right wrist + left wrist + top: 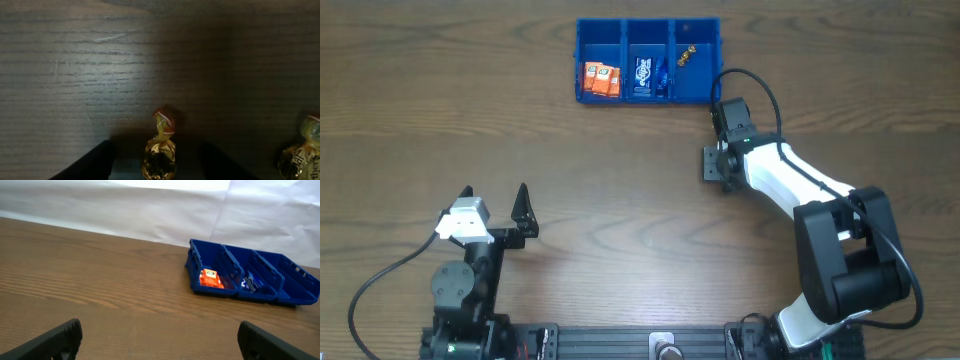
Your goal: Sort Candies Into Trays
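Wood-grain bench [620,220] carries everything. Well ahead of the left arm's fingers [55,341], which stand wide apart over bare wood with nothing between them, sits the blue tray [192,265] with its three compartments. The orange candies [601,80] are in the compartment nearest those fingers, blue-wrapped ones [645,75] are in the middle, and a single gold one is in the far one.

The right arm's fingers [95,162] are down at the bench, just short of the tray's gold end. They are apart, and a gold-wrapped candy [159,155] lies on the wood between them, its twisted end pointing away from the wrist. In the shadow there I cannot be sure whether either finger touches the wrapper, but it does not look clamped. A second gold candy [302,150] lies outside the fingers, well clear of the nearer one.

The step in hand looks like the pick of this loose gold piece. Next, the fingers need to close squarely on the wrapper's fat body rather than its twist, lift it clear, carry it over the tray wall to the gold compartment and part there.
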